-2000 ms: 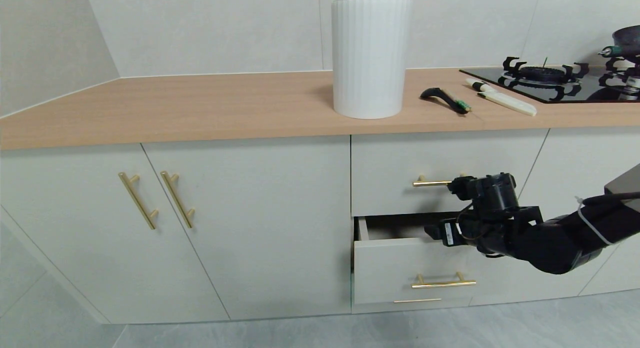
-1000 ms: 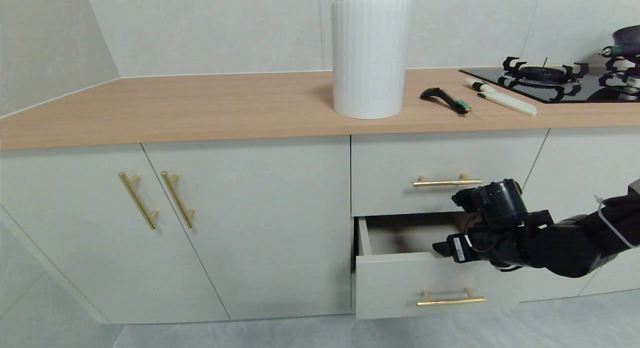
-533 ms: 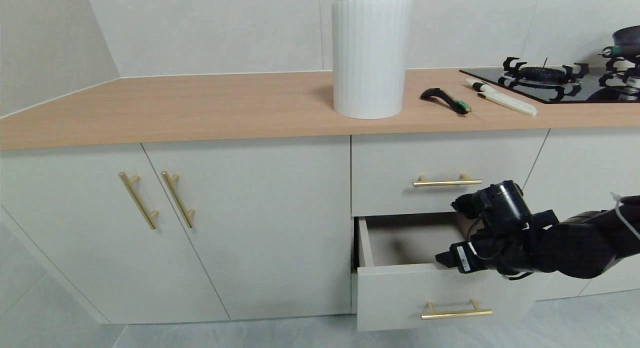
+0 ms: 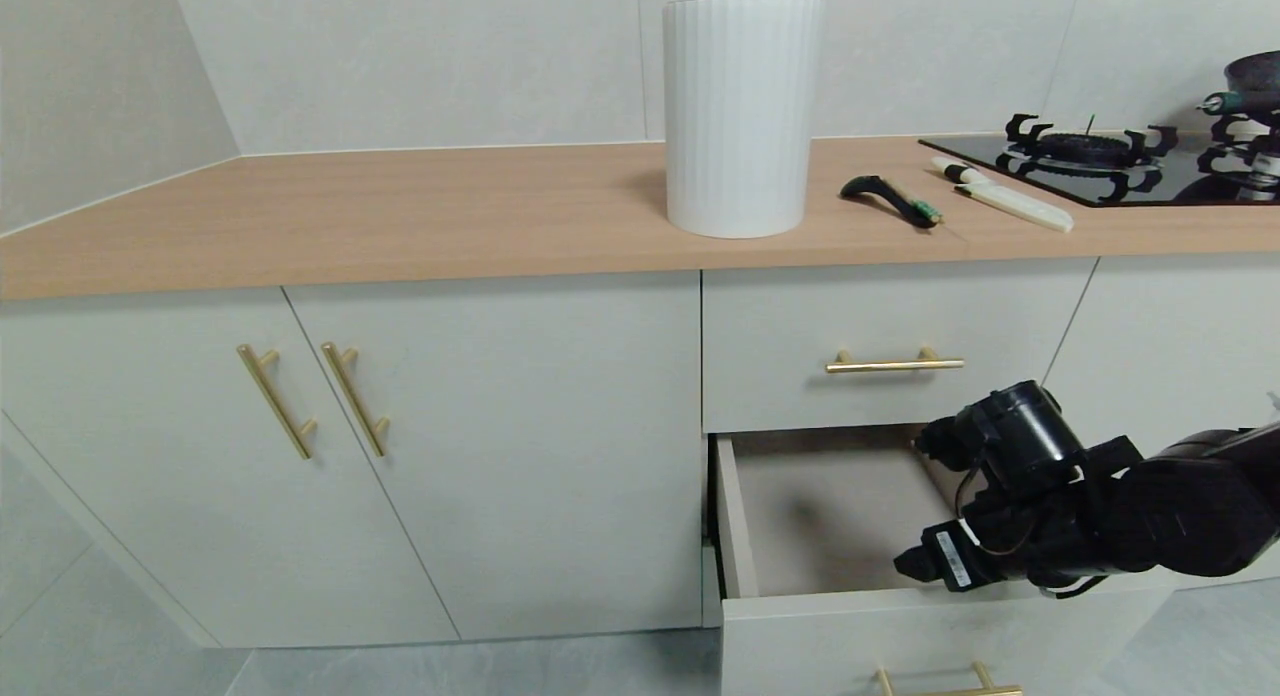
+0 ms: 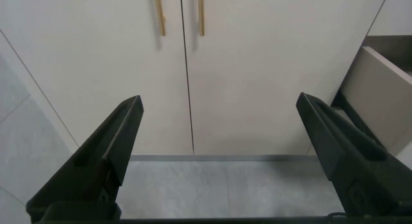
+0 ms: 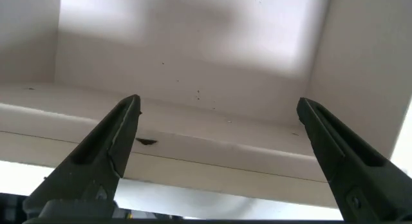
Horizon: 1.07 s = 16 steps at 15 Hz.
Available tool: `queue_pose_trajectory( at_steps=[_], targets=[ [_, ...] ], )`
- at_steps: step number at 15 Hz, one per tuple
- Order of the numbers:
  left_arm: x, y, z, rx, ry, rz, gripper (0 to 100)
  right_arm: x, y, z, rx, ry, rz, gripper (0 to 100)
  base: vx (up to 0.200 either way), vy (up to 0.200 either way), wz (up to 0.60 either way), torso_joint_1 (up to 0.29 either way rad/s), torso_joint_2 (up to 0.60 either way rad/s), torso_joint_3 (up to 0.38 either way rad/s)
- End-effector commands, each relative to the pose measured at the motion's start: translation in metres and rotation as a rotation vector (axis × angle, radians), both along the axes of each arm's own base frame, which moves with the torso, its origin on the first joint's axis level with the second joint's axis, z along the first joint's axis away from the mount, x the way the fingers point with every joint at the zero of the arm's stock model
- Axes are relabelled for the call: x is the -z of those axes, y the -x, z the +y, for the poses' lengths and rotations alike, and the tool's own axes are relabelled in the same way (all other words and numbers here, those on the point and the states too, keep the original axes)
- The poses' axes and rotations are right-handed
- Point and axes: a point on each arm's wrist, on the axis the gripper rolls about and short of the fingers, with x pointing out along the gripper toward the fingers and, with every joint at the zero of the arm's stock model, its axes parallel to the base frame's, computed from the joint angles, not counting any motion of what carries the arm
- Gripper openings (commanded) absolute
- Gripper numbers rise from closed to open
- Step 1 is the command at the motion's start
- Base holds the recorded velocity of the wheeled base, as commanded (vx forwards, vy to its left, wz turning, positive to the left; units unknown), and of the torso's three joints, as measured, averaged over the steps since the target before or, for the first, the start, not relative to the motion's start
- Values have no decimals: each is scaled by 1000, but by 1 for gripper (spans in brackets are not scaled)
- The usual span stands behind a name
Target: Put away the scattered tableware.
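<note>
On the counter [image 4: 400, 216] | knife [image 4: 1003, 198] diagonal (far-left to near-right) | drawer [image 4: 800, 604] open

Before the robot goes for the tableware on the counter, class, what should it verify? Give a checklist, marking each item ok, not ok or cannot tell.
1. Lower drawer pulled out, bare floor showing: ok.
2. Right gripper open and holding nothing: ok.
3. Right gripper clear of the drawer's front edge: cannot tell; it sits right at that edge.
4. Left gripper open and empty: ok.
5. Black-handled tool and white knife lying apart on the counter, nothing on top of them: ok.
6. Upper drawer shut, out of the way: ok.
</note>
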Motion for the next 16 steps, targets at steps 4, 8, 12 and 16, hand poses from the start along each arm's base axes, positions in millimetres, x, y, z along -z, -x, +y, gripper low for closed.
queue_pose_trajectory(
  at_steps=[4,8,12,16],
  targets=[
    [0,0,0,0,0,1,100,-6,21,0,-30,42,99,100,0,0,0,0,0,0],
    [0,0,0,0,0,1,100,-2,37,2,-63,102,220,100,0,0,0,0,0,0],
    [0,0,0,0,0,1,100,2,49,7,-105,153,303,100,0,0,0,0,0,0],
    [0,0,0,0,0,1,100,3,55,6,-140,193,359,100,0,0,0,0,0,0]
  ],
)
